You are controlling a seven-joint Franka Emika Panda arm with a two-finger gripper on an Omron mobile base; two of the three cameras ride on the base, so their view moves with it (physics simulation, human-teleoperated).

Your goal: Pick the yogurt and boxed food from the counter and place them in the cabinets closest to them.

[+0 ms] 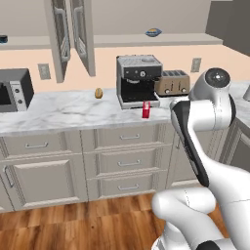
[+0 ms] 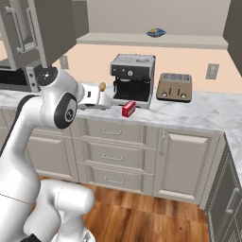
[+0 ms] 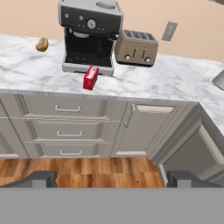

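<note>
- Left base view: one red boxed food (image 1: 146,110) stands upright on the counter (image 1: 63,112), just in front of the single coffee machine (image 1: 138,79), at that machine's front right corner. One toaster (image 1: 172,83) sits just right of the coffee machine, touching or nearly so. One small brown rounded item (image 1: 98,93) lies left of the coffee machine, apart from it. One microwave (image 1: 14,90) stands far left of the coffee machine. Above, two cabinet doors (image 1: 72,34) hang open, and one flat blue-and-yellow item (image 1: 153,32) rests on the shelf (image 1: 156,40) above the coffee machine. Two wall outlets show, one (image 1: 44,71) to the left and one (image 1: 196,64) to the right of the machine. A small dark object (image 1: 3,39) sits at the far left on the shelf; too small to tell what it is.
- Right base view: the same one boxed food (image 2: 128,109), coffee machine (image 2: 132,79) and toaster (image 2: 175,87) appear, here with a clear gap between machine and toaster. The arm's white hand (image 2: 97,98) reaches left of the coffee machine, covering part of the brown item (image 2: 102,86). The blue-and-yellow item (image 2: 155,32) lies above the machine.
- Hand view: the two finger tips (image 3: 40,178) stand wide apart at the bottom with nothing between them, so the gripper (image 3: 113,179) is fully open and empty. The boxed food (image 3: 90,78) stands in front of the coffee machine (image 3: 89,35), well apart from the fingers. Three stacked drawers (image 3: 65,127) show below the machine.
</note>
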